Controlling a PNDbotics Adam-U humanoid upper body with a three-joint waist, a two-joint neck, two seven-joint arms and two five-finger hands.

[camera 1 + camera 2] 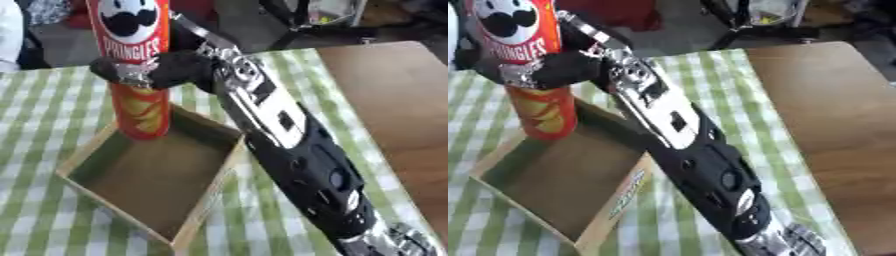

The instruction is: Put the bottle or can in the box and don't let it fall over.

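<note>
Pringles can (136,65) stands upright in my right hand (162,70), fingers wrapped around it, over the box (214,192) below.

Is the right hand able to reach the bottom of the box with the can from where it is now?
Probably yes. The right hand is curled round the can, which stands upright with its lower end still above the box. The box is open on top, with nothing inside to block it.
</note>
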